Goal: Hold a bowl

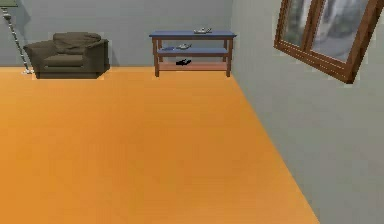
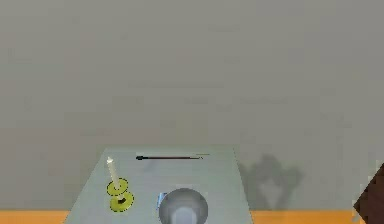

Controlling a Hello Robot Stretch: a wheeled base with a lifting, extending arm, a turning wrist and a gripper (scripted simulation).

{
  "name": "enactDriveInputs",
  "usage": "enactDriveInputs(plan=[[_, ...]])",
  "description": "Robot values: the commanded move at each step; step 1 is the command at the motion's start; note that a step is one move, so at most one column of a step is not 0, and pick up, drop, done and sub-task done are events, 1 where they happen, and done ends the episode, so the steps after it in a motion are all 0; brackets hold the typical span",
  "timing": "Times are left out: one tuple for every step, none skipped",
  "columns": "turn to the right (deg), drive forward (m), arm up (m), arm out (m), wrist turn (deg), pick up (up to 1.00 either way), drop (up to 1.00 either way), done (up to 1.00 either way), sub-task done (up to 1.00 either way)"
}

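Claw condition: cannot be determined. Grey bowl [image 2: 183, 208] stands on the pale table [image 2: 225, 175], at its near edge. Near it, toward the arm side view's left, stands a yellow candlestick [image 2: 119, 192]. Farther back lies a thin dark rod [image 2: 170, 157].

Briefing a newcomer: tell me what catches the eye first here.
The bright orange floor stands out in the forward view, with a dark armchair at upper left and a blue-topped shelf unit at the far wall. In the arm side view, a grey bowl sits on a pale table beside a candle in a yellow holder.
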Motion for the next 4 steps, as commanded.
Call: enactDriveInputs(plan=[[0.0, 0.00, 0.50, 0.00, 0.0, 0.00, 0.00, 0.00, 0.00], [0.0, 0.00, 0.34, 0.00, 0.0, 0.00, 0.00, 0.00, 0.00], [0.0, 0.00, 0.00, 0.08, 0.0, 0.00, 0.00, 0.00, 0.00], [0.0, 0.00, 0.00, 0.00, 45.0, 0.00, 0.00, 0.00, 0.00]])
